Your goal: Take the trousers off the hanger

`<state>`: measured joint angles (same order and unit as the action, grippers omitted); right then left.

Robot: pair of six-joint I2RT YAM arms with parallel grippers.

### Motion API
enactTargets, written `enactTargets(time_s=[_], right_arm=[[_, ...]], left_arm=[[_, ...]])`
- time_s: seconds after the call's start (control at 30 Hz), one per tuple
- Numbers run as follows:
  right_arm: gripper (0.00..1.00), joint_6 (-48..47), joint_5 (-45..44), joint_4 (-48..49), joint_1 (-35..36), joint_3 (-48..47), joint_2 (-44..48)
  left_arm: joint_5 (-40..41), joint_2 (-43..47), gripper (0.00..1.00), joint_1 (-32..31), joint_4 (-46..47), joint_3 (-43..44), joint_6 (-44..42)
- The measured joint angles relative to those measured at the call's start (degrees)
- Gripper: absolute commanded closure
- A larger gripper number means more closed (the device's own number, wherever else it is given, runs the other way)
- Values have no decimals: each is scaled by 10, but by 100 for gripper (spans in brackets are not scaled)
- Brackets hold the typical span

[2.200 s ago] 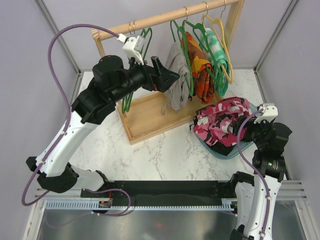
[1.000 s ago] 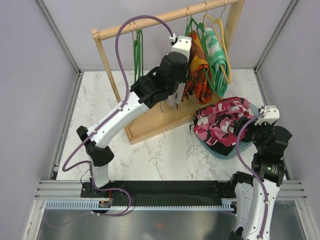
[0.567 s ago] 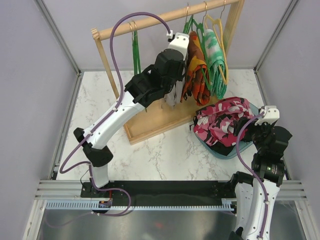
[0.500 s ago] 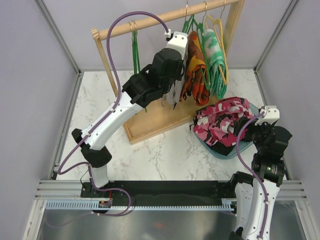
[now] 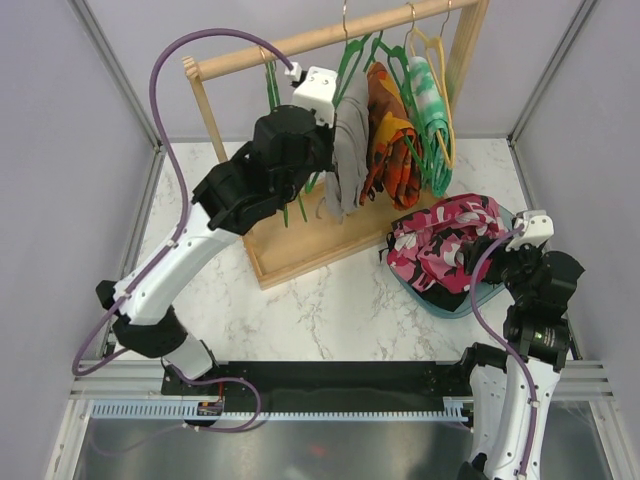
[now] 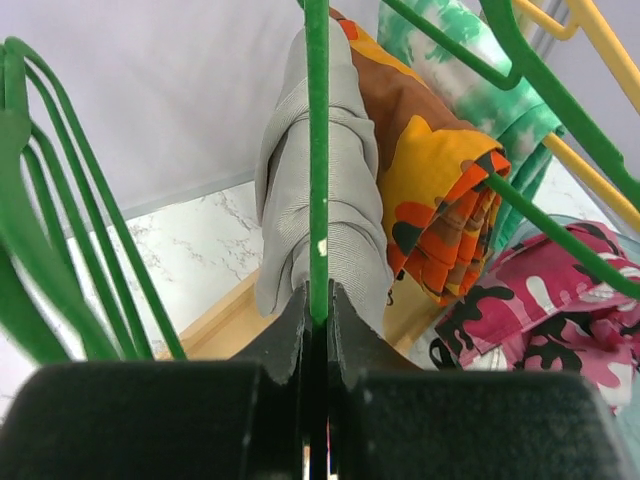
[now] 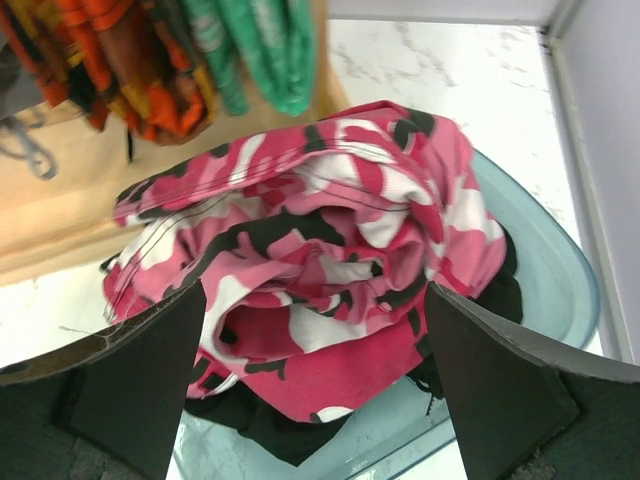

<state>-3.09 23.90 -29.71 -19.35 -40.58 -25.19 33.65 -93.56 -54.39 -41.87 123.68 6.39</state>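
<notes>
- Left side first?
- Left hand (image 6: 317, 300) clamped tight on the bar of a green hanger (image 6: 317, 120). The grey trousers (image 6: 350, 230) are draped over that hanger, up by the wooden rail (image 5: 300, 45) at the far side of the bench (image 5: 330, 300).
- Further right?
- Orange-patterned trousers (image 5: 385, 130), then green-white trousers (image 5: 428, 100), both on hangers.
- And the right?
- Camouflage trousers (image 5: 445, 245) heaped over black trousers (image 7: 270, 435) in a blue tub (image 7: 540, 290). Right hand (image 7: 315, 370) just above the heap, fingers spread wide, holding nothing.
</notes>
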Motion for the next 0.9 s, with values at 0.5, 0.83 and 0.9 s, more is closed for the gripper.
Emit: enactTargets(time_s=[0.5, 0.83, 0.9], right_arm=[[2, -241, 316, -119, 0, -93, -104], [4, -476, 387, -284, 85, -176, -209], [4, -474, 366, -276, 141, -181, -226]], left_arm=[[-95, 187, 98, 0, 5, -177, 95], [-130, 234, 98, 0, 4, -262, 147], [-133, 236, 98, 0, 4, -270, 154]])
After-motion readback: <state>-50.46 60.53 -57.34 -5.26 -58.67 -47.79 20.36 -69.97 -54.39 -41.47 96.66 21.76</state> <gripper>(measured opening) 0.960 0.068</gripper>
